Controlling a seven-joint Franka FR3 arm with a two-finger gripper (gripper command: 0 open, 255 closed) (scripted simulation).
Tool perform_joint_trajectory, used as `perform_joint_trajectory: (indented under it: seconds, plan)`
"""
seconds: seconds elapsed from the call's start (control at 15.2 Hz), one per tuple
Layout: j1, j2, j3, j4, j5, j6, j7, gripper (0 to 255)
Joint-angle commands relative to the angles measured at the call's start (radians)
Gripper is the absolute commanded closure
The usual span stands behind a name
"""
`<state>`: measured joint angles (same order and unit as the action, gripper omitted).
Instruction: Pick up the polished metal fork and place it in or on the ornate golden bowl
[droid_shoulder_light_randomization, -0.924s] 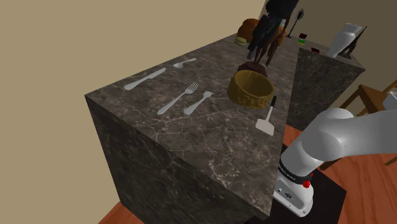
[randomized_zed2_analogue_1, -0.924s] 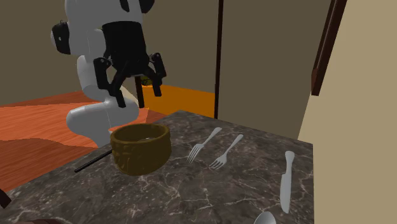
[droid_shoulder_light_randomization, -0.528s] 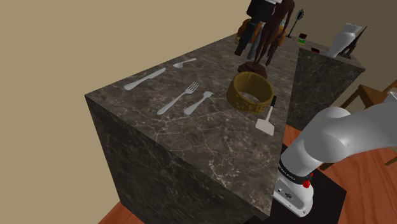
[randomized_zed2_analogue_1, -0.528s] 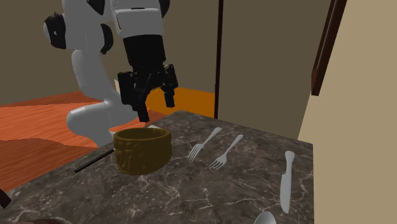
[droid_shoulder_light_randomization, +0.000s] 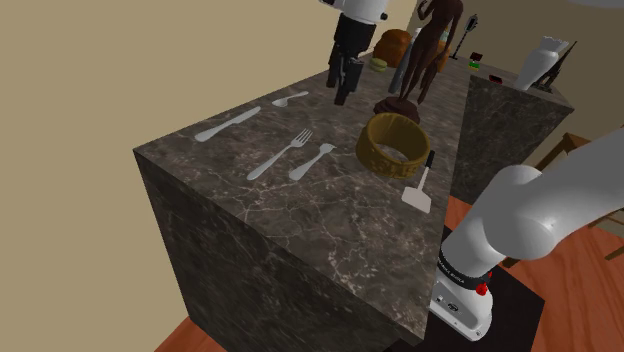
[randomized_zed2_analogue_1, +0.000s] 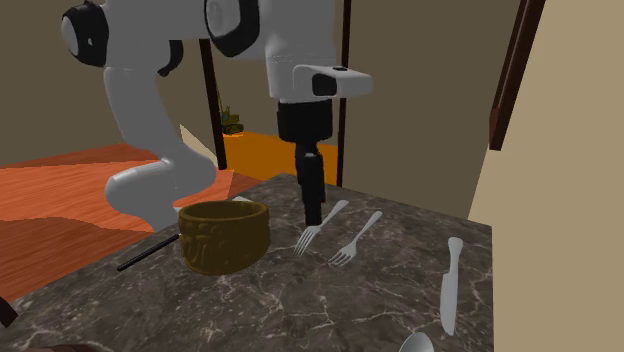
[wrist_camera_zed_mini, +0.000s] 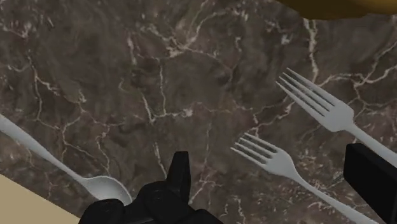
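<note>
Open, empty gripper (randomized_zed2_analogue_1: 313, 205) hangs above the fork (wrist_camera_zed_mini: 270, 158), with bare countertop (wrist_camera_zed_mini: 127, 76) beside it.

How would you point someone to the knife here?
Start at the dark marble counter, then the golden bowl on it. Past the two forks from the bowl lies the knife: one long plain blade, no tines, no scoop.

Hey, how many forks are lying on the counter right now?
2. The first fork lies next to the golden bowl; the second fork lies beside it, toward the knife. None appears hidden.
</note>
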<state>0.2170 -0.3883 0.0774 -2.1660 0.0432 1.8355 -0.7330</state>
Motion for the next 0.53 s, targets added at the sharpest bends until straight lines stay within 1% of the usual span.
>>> perform_joint_trajectory:
  seconds: [0.0, 0.46]
  plan:
    - [0.033, 0.053, 0.012, 0.011, -0.012, 0.029, -0.1, 0]
    - [0.137, 0.198, 0.073, 0.027, -0.062, 0.114, -0.405, 0]
